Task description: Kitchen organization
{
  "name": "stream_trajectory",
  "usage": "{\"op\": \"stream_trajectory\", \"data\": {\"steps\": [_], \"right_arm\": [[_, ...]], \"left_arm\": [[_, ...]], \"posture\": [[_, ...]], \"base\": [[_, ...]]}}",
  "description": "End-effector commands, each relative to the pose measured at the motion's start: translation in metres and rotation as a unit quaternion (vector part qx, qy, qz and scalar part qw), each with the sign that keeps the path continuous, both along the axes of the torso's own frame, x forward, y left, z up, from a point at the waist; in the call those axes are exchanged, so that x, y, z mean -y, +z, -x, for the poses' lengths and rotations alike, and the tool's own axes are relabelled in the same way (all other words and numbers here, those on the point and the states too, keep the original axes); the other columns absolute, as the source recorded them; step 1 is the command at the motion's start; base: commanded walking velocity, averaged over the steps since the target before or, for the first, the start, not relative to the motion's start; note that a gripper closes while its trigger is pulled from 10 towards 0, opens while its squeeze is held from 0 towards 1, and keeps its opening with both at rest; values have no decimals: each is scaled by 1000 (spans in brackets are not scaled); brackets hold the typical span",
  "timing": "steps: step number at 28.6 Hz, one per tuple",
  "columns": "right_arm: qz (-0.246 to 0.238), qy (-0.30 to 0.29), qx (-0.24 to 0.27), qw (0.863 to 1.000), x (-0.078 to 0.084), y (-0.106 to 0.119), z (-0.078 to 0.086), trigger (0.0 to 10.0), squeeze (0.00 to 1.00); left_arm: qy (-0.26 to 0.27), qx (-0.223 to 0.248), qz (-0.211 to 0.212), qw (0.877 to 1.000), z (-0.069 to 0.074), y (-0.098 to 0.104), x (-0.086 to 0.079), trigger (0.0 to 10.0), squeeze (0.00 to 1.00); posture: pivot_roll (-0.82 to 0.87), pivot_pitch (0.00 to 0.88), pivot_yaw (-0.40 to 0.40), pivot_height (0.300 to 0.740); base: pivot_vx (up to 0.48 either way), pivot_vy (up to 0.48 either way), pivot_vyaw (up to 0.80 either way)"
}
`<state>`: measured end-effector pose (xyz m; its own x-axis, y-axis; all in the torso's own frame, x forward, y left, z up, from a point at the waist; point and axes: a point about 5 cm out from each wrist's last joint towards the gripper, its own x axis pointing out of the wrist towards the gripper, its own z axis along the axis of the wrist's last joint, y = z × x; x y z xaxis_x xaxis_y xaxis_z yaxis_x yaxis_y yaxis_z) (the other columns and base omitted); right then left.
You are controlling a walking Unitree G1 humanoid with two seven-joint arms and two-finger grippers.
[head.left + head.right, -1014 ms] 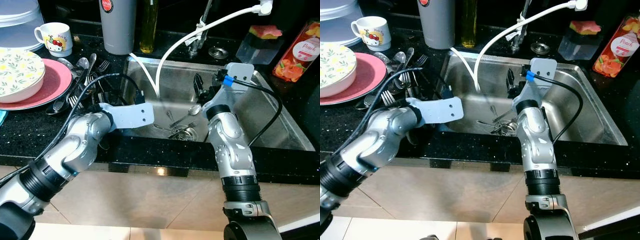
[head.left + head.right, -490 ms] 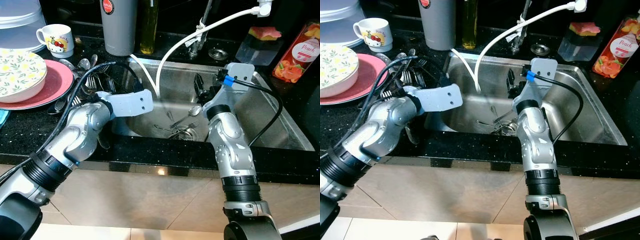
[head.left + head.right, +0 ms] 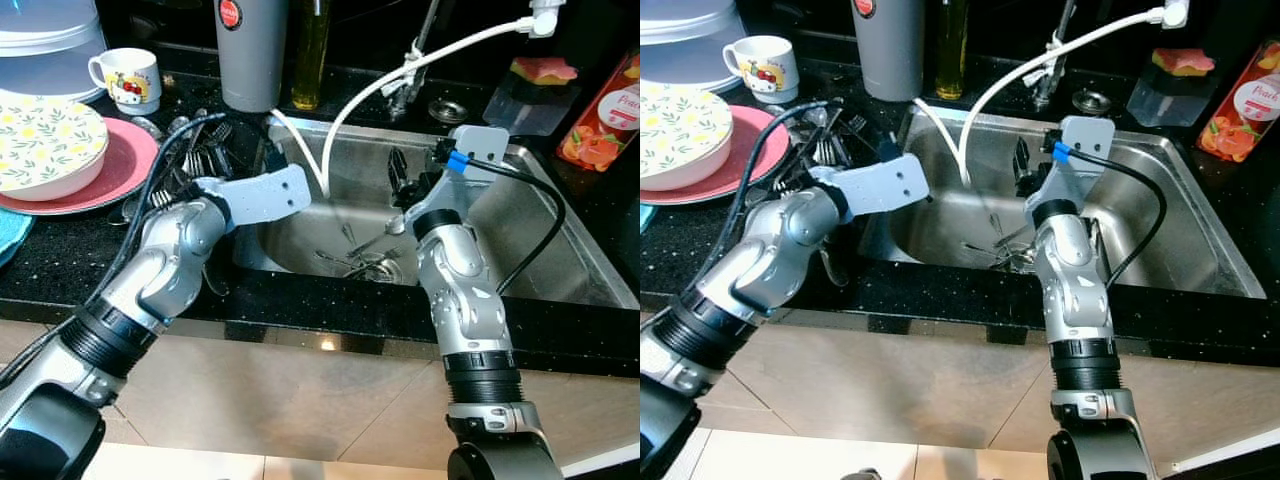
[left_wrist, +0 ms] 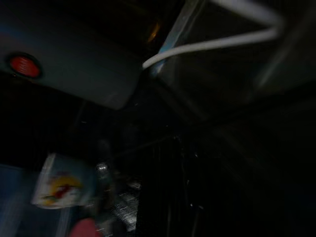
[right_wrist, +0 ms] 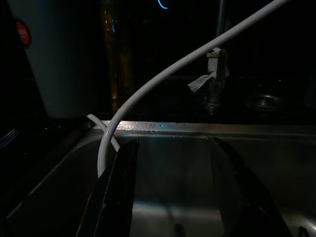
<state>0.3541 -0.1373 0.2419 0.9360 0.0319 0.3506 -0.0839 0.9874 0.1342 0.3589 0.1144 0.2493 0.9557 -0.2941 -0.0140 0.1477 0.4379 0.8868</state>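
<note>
While right fingers [image 5: 123, 192] hang spread over the sink [image 3: 560, 250], left's state is unclear.

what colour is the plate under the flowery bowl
Pink, best seen in the left eye view: the plate sits under the bowl on the counter.

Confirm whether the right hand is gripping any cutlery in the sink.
No: the right hand is open over the sink, with nothing between its fingers.
</note>
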Motion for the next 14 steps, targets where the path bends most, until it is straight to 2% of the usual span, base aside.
{"op": "stream_trajectory", "data": {"steps": [1, 4, 6, 7, 10, 11, 12, 13, 14], "right_arm": [[-4, -4, -2, 1000, 2, -1, 0, 10000, 0], [-4, -5, -2, 1000, 3, -1, 0, 10000, 0], [-4, -5, -2, 1000, 3, -1, 0, 10000, 0], [-4, -5, -2, 1000, 3, -1, 0, 10000, 0], [-4, -6, -3, 1000, 3, -1, 0, 10000, 0], [-4, -6, -3, 1000, 3, -1, 0, 10000, 0], [-4, -5, -3, 1000, 3, -1, 0, 10000, 0], [-4, -5, -3, 1000, 3, -1, 0, 10000, 0], [-4, -5, -2, 1000, 2, -1, 0, 10000, 0]], "left_arm": [[-19, 29, 32, 999, 0, 11, 9, 10000, 0], [-27, 37, 57, 997, 1, 17, 14, 10000, 0], [-30, 37, 88, 995, 2, 20, 16, 10000, 0], [-30, 37, 88, 995, 2, 20, 16, 10000, 0], [-26, 7, 147, 989, 0, 21, 17, 10000, 0], [-19, -3, 170, 985, -2, 21, 17, 10000, 0], [-2, -44, 234, 971, -6, 18, 17, 10000, 0], [-2, -44, 234, 971, -6, 18, 17, 10000, 0], [5, -72, 267, 961, -9, 14, 18, 10000, 0]], "posture": [[259, 87, -82, 740], [259, 86, -83, 740], [258, 87, -82, 740], [258, 87, -82, 740], [258, 89, -84, 740], [258, 88, -85, 740], [258, 88, -85, 740], [258, 88, -85, 740], [258, 88, -85, 740]], "base": [[0, 0, 0], [0, 0, 0], [0, 0, 0], [0, 0, 0], [0, 0, 0], [0, 0, 0], [0, 0, 0], [0, 0, 0], [0, 0, 0]]}}
